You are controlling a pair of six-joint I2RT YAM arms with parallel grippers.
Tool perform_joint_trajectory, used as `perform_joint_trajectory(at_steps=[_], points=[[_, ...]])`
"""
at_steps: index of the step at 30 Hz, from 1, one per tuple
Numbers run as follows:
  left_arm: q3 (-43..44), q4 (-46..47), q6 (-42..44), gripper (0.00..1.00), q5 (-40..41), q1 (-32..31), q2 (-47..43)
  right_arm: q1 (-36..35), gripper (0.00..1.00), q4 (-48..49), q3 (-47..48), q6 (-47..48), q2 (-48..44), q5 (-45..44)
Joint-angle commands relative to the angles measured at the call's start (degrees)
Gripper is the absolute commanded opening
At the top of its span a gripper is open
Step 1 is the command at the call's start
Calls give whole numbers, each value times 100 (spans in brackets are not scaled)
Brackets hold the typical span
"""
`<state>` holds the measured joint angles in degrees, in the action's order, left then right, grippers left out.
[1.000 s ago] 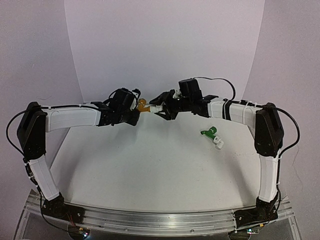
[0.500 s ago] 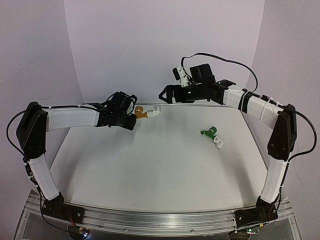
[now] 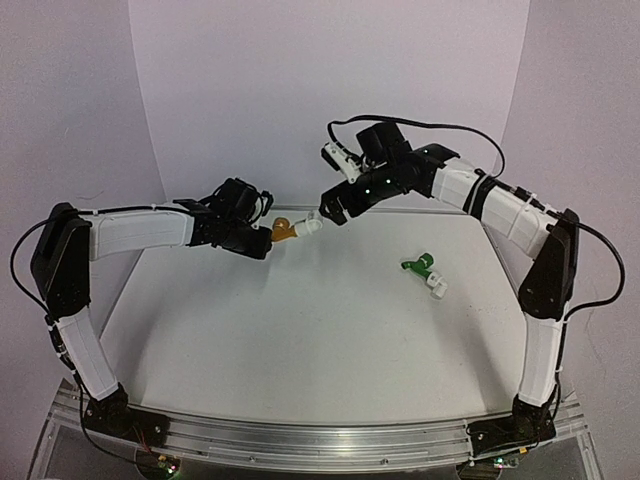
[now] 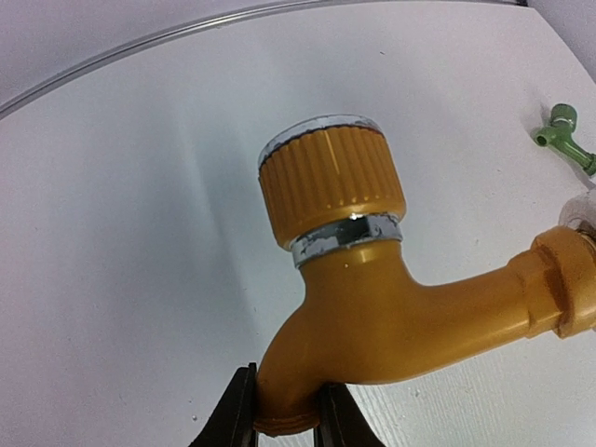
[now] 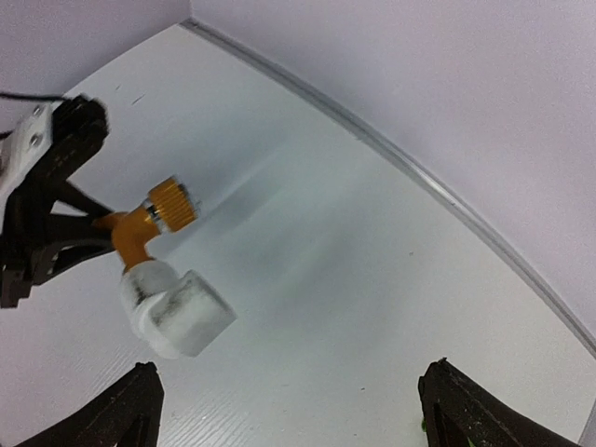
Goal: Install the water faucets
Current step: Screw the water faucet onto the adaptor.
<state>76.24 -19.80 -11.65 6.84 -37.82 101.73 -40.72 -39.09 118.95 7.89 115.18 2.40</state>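
Observation:
The orange-yellow faucet (image 3: pixel 285 230) is held above the table at the back middle, with a white pipe fitting (image 3: pixel 311 225) on its threaded end. My left gripper (image 3: pixel 264 237) is shut on the faucet's spout (image 4: pixel 284 396); its ribbed knob (image 4: pixel 331 186) points up. My right gripper (image 3: pixel 330 203) is open and empty, just right of and above the fitting (image 5: pixel 177 312), apart from it. The green faucet (image 3: pixel 418 264) lies on the table at the right with a white fitting (image 3: pixel 437 287) on it; it shows at the edge of the left wrist view (image 4: pixel 563 135).
The white table (image 3: pixel 300 330) has a raised metal rim along its back (image 5: pixel 391 154). A purple backdrop stands close behind it. Both arms reach toward the back middle of the table.
My right gripper let go of the white fitting, rose away, and has come back down to just right of it, open. My left gripper keeps the orange-yellow faucet, shifted slightly.

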Motion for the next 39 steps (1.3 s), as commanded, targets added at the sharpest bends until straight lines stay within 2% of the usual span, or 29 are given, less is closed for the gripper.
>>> perform_joint_trajectory(at_steps=[1, 3, 7, 12, 20, 24, 31, 36, 39], points=[[506, 104, -49, 0, -474, -4, -148, -32, 98, 330, -858, 828, -808, 1138], [523, 74, -40, 0, -594, -4, -137, -38, 98, 847, -1492, 957, -1145, 1189], [523, 32, 6, 0, -1075, -7, -95, -165, 98, 1089, -1899, 1721, -1269, 976], [625, -149, 152, 0, -1432, -47, 34, -843, 98, 1718, -2422, 3328, -1195, -210], [597, -452, 411, 0, -1835, -53, 113, -973, 96, 2876, -3224, 4888, -1349, 22], [541, -480, 546, 0, -2067, -58, 87, -966, 91, 2875, -3151, 5239, -1125, 48], [506, -534, 670, 0, -2240, -60, 28, -966, 72, 2721, -2979, 5384, -863, 117], [471, -537, 724, 0, -2290, -60, -21, -960, 71, 2674, -3079, 5697, -831, 83], [482, -544, 714, 0, -2299, -58, -30, -957, 63, 2645, -3059, 5734, -764, -21]])
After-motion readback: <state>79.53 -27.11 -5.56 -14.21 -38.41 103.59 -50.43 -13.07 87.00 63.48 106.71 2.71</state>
